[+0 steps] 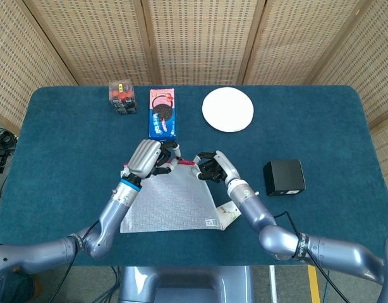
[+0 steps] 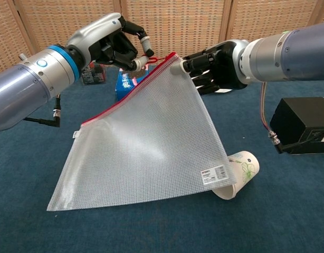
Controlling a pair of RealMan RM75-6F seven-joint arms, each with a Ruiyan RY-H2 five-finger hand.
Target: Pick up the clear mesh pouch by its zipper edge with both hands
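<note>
The clear mesh pouch [image 2: 151, 137] with a red zipper edge [image 2: 120, 100] hangs tilted, its zipper corner raised and its lower left part lying on the blue table [image 2: 35, 221]. My right hand [image 2: 212, 68] pinches that raised corner. Just left of it, my left hand [image 2: 112, 47] pinches the red zipper pull. In the head view the left hand [image 1: 146, 158] and right hand [image 1: 213, 167] are a little apart at the pouch's zipper edge.
A tipped paper cup [image 2: 244, 164] lies under the pouch's lower right corner. A black box [image 2: 304, 126] sits to the right. At the back are a blue cookie box [image 1: 162, 113], a small clear box [image 1: 121, 98] and a white plate [image 1: 227, 109].
</note>
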